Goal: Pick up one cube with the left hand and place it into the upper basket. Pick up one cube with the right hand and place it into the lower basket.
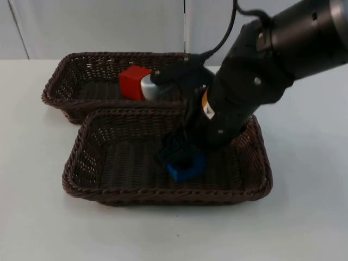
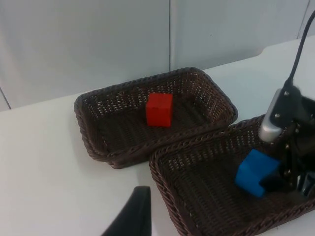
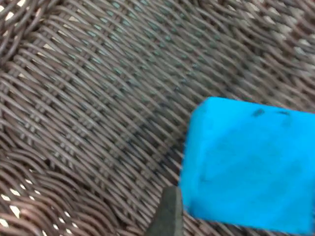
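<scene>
The red cube (image 1: 134,82) already sits in the upper basket (image 1: 60,87), toward the upper centre of the top view, so the left arm's share looks done; the left gripper (image 2: 129,216) waits outside the baskets over the white table (image 1: 32,217), with its fingers parted. The step in hand belongs to the right gripper (image 1: 182,157), which reaches down into the lower basket (image 1: 73,174) at the centre of the top view, part open around the blue cube (image 1: 186,167), which it has let go. The cube is at or just above the woven floor; whether it touches cannot be told. To finish well, I would judge that the fingers should part fully and the arm lift straight up, clear of the near rim and the wall between the two baskets
</scene>
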